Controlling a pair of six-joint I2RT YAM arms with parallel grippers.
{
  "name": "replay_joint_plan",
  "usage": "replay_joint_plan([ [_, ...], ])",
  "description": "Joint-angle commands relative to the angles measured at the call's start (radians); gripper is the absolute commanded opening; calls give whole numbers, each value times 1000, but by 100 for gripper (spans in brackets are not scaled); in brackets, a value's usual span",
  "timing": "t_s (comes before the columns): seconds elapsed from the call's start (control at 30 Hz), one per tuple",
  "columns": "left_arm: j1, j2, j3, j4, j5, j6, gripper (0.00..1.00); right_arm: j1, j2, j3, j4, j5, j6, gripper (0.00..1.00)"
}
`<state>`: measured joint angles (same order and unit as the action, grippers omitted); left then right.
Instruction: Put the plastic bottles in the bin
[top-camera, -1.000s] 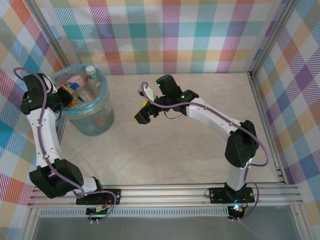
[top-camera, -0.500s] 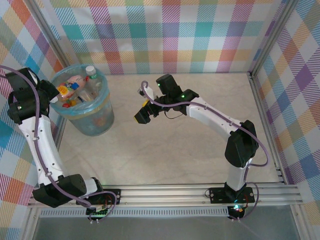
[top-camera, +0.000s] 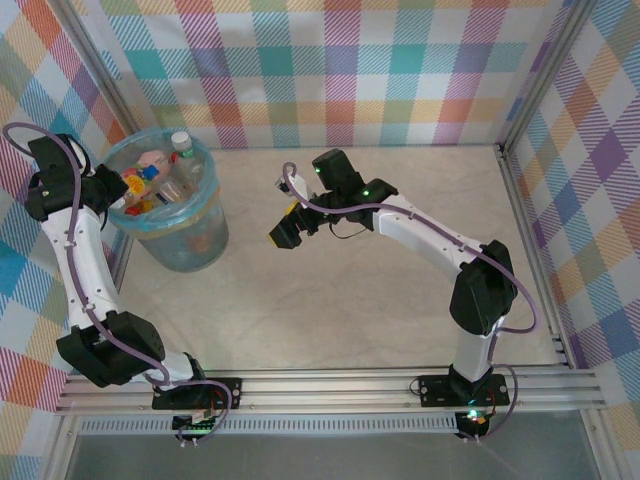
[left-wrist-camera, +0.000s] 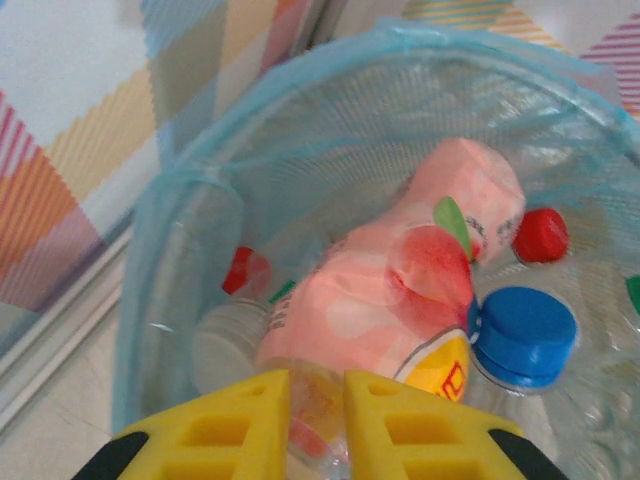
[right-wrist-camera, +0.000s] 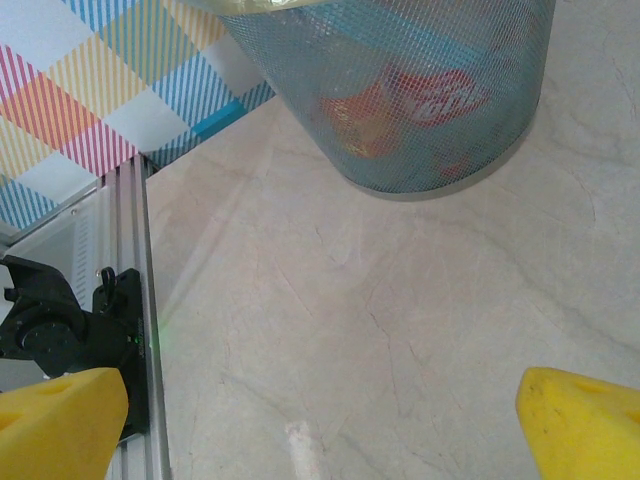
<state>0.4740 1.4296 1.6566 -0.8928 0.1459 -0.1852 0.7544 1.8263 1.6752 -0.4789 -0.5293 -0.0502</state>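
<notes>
Bottles (left-wrist-camera: 400, 290) crowd bin (left-wrist-camera: 300, 130); left claw (left-wrist-camera: 317, 392) part open above, empty; right claw (right-wrist-camera: 320, 405) spread.

Top external camera: fixed high, above and behind the arms' bases (top-camera: 195, 392) at the bottom edge. It faces down and forward from far off and takes in the whole table (top-camera: 350, 300), with the bin (top-camera: 190, 245) at upper left.

Left wrist camera: close above the bin, looking down into its mouth past the left gripper (left-wrist-camera: 317, 385) at bottom centre.

Right wrist camera: low and farther back, facing across the table toward the bin's mesh wall at the top of the frame. The right gripper (right-wrist-camera: 320, 395) spans the bottom corners.

Overlap: all three views share the bin.
</notes>
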Motion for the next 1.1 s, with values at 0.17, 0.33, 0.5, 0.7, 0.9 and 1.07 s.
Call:
replay_joint_plan([
  [0.17,15,-5,-25,-64,111,29,21,5,-30,-16,2,-25,17,99],
  [0.33,16,-61,81,-77,29,-4,37,5,-38,3,-23,2,10,100],
  [0.5,15,-232,115,3,-185,-39,61,-12,-97,-11,7,127,55,100],
  [0.7,-83,-514,-125,214,13,-7,62,-150,-234,-147,113,222,149,100],
  [0.9,-442,-684,-396,304,60,-56,59,-324,-353,-277,102,342,167,100],
  [1.07,-971,-612,-548,406,-321,-17,59,-434,-410,-401,137,452,171,100],
])
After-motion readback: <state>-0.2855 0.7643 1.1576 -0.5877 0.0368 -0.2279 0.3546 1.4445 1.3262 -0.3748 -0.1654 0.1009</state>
